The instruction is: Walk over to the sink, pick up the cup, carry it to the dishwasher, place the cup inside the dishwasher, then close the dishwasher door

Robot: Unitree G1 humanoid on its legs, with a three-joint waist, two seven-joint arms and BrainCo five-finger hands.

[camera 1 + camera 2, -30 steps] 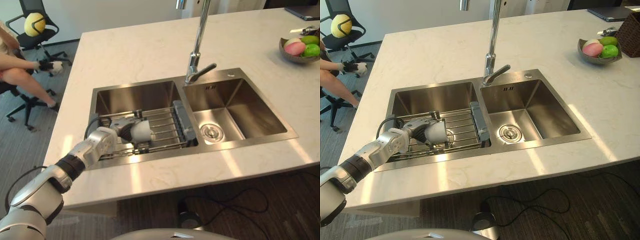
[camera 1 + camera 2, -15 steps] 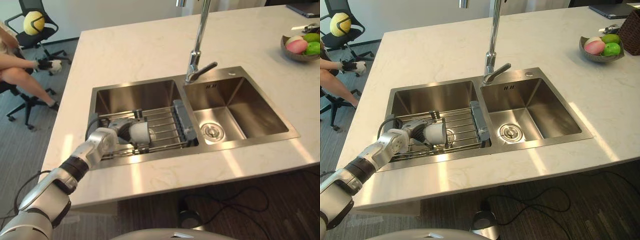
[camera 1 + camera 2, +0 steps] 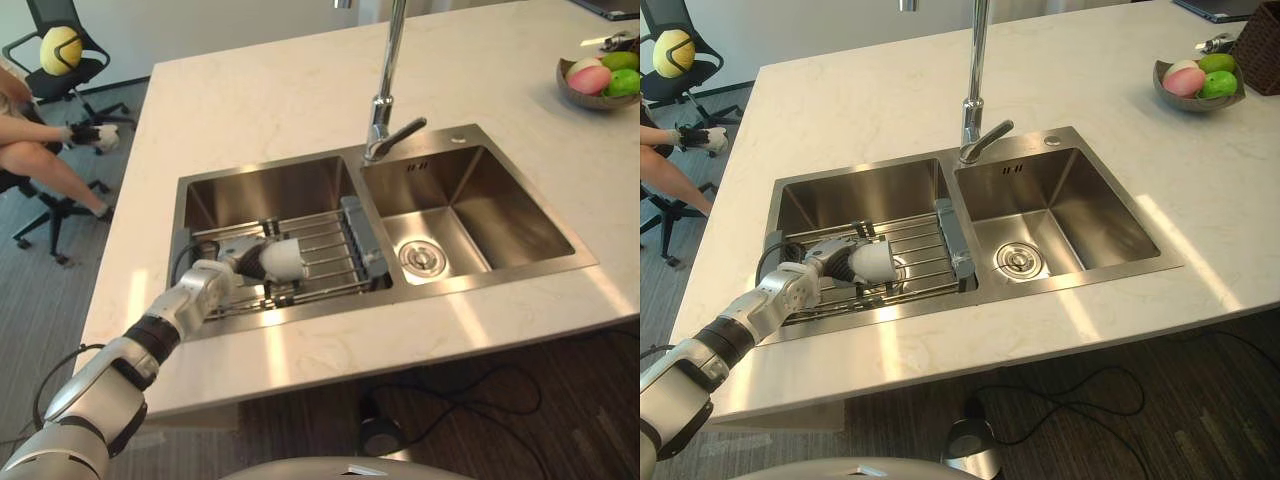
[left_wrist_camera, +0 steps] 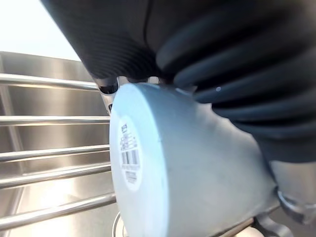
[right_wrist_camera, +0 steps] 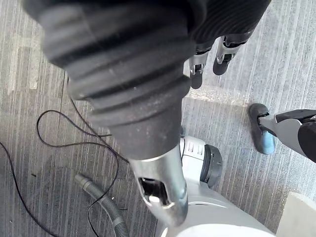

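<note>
One cup [image 3: 283, 262] lies on its side on the wire rack [image 3: 330, 245] in the left basin of the sink [image 3: 520, 215]. My left hand [image 3: 235, 263] grips the cup. Behind the sink's middle stands the tap [image 3: 385, 95]. Far right of the sink sits a fruit bowl [image 3: 600, 85]. My right hand [image 5: 197, 64] hangs slack-fingered over the floor.
</note>
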